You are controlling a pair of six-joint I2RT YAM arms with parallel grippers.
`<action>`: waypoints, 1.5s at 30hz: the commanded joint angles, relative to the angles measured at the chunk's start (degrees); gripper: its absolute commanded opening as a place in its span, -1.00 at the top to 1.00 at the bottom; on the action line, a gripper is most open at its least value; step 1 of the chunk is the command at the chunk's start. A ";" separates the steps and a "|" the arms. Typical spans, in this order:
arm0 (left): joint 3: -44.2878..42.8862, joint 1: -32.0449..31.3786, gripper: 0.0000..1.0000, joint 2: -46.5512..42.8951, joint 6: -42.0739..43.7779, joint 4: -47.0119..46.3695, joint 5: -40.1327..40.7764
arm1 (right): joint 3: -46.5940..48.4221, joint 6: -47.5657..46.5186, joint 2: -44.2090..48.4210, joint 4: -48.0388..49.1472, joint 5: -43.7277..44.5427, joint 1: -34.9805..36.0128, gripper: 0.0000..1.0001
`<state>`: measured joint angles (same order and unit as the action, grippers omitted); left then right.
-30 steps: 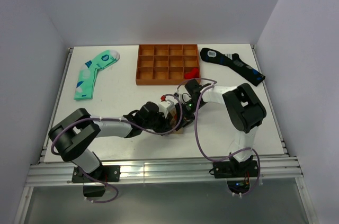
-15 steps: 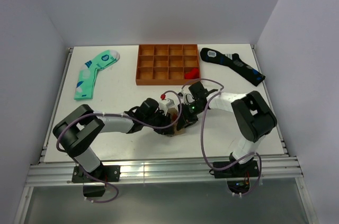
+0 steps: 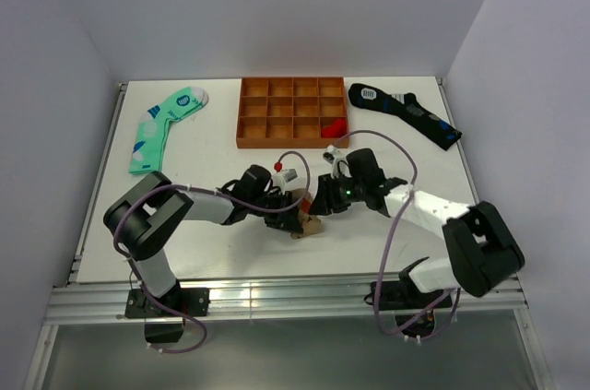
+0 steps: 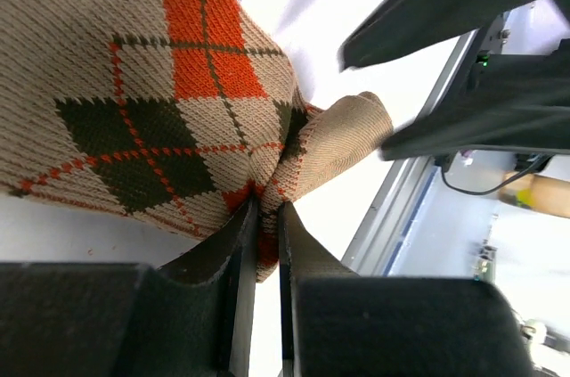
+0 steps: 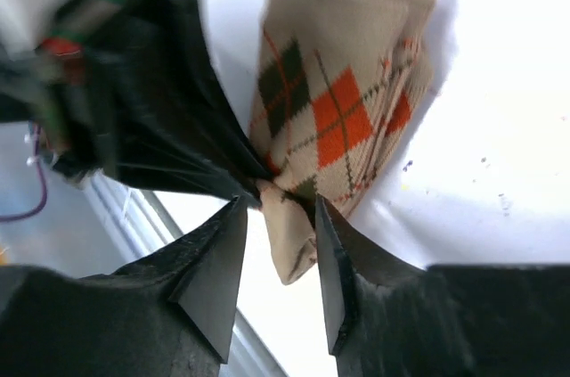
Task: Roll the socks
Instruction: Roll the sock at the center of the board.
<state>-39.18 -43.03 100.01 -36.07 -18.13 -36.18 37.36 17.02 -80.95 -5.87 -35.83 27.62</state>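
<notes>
The tan argyle sock (image 3: 311, 225) lies bunched on the white table near the front middle, between both grippers. In the left wrist view its orange and dark diamonds (image 4: 160, 92) fill the upper left. My left gripper (image 4: 267, 208) is shut, pinching a fold of the fabric. In the right wrist view the folded sock (image 5: 338, 101) stands just ahead, and its plain tan end hangs between the jaws. My right gripper (image 5: 279, 208) is open, with a gap on its left side. The two grippers (image 3: 288, 213) (image 3: 324, 198) sit side by side.
An orange compartment tray (image 3: 292, 112) stands at the back middle with a red item (image 3: 336, 126) in one cell. A mint-green sock (image 3: 164, 124) lies back left and a black sock (image 3: 404, 112) back right. The table's metal front rail (image 3: 277, 290) is close in front of the sock.
The right gripper's jaws have spread apart and its arm has swung right and toward the front. The left arm has shifted slightly and keeps its pinch on the sock.
</notes>
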 commanded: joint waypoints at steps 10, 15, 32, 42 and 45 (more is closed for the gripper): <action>-1.60 -0.04 0.99 2.91 -3.74 9.86 -1.08 | -18.19 2.15 21.80 32.76 14.03 10.78 0.01; -3.27 0.84 0.99 4.14 -4.35 15.13 -1.70 | -17.33 0.74 20.22 32.33 25.18 18.86 0.05; -20.40 4.18 0.99 7.75 11.01 46.51 1.47 | -11.79 -4.01 20.83 16.86 34.17 25.38 0.06; -21.90 6.72 0.99 11.08 16.30 51.18 -0.29 | -12.23 -4.27 16.18 23.52 35.04 27.31 0.07; -22.43 7.78 0.99 11.44 17.52 52.49 -0.73 | -13.19 -3.48 14.69 27.91 34.52 27.58 0.07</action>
<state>-61.49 -36.40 109.06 -23.31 29.71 -41.45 23.64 13.63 -64.95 14.79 -2.35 54.57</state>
